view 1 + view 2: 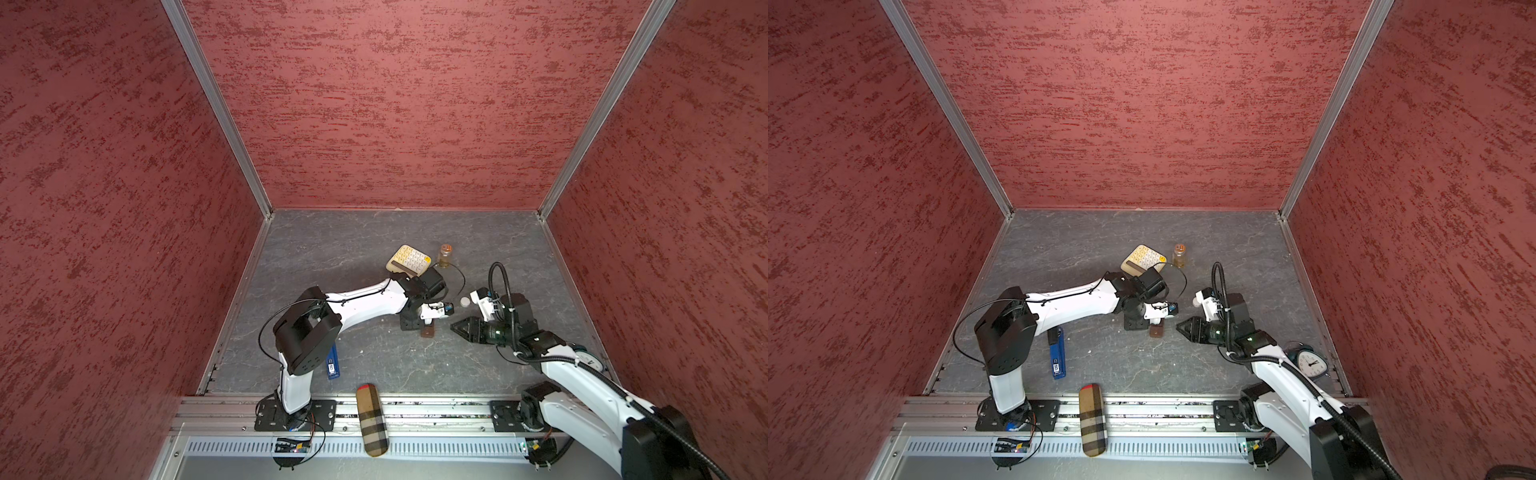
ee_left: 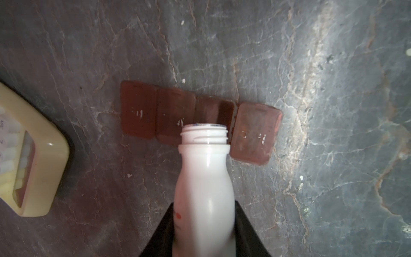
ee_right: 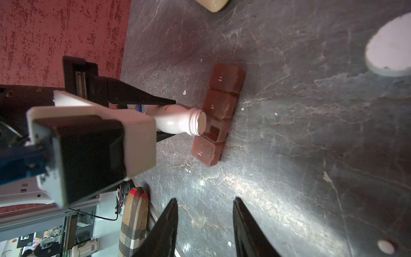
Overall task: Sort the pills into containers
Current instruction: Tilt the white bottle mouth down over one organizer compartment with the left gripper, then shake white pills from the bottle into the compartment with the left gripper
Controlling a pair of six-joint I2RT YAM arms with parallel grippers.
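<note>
The containers (image 2: 175, 115) form a dark brown strip box lying flat on the grey table, also seen in the right wrist view (image 3: 220, 106) and in both top views (image 1: 428, 331) (image 1: 1157, 331). One compartment stands open, with its lid (image 2: 255, 133) flipped out flat. My left gripper (image 2: 204, 203) is shut on a small white bottle (image 2: 204, 173) that is uncapped and tilted, its mouth right at the open compartment. Tiny white pills (image 2: 183, 80) (image 3: 242, 109) lie loose on the table beside the box. My right gripper (image 3: 205, 200) hovers open and empty just right of the box (image 1: 455, 325).
The bottle's white cap (image 3: 389, 46) lies on the table to the right of the box (image 1: 465, 301). A cream calculator (image 1: 409, 259) and an amber bottle (image 1: 445, 255) stand behind. A blue object (image 1: 332, 365), a plaid case (image 1: 372, 419) and an alarm clock (image 1: 1310, 362) sit nearer the front.
</note>
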